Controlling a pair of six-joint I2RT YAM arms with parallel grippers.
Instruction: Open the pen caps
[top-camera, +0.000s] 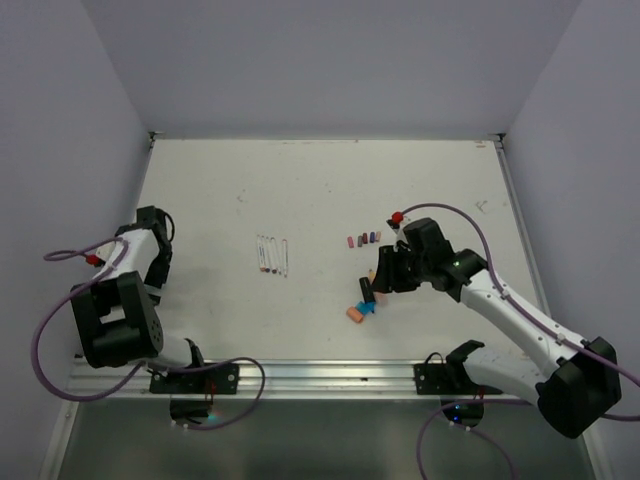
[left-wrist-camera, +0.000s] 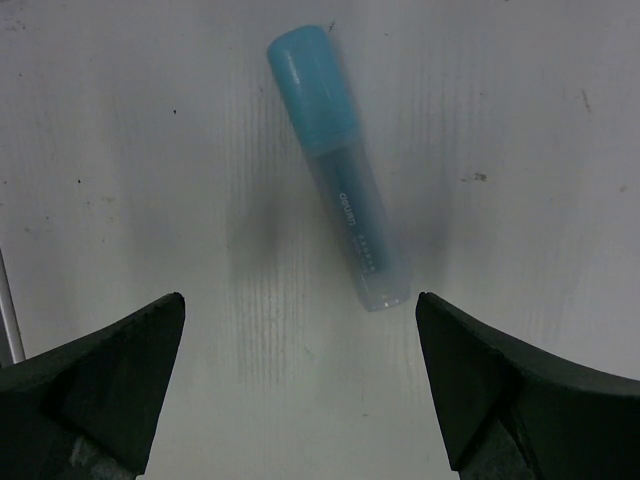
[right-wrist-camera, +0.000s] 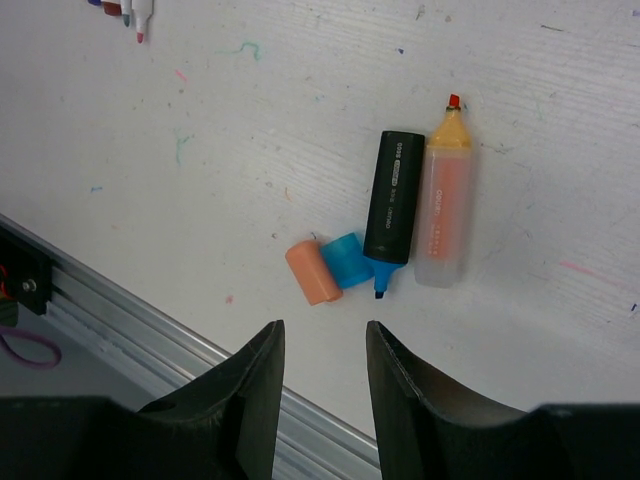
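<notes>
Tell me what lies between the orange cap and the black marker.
The blue cap lies there, between the orange cap and the black marker; the right wrist view shows it.

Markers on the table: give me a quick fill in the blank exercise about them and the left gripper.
1. In the left wrist view, the pale blue marker has its cap ____.
2. Touching the blue cap lies a loose cap coloured ____.
3. The black marker has a bare tip coloured ____.
4. The left gripper has its jaws ____.
Missing words: on; orange; blue; open.
</notes>
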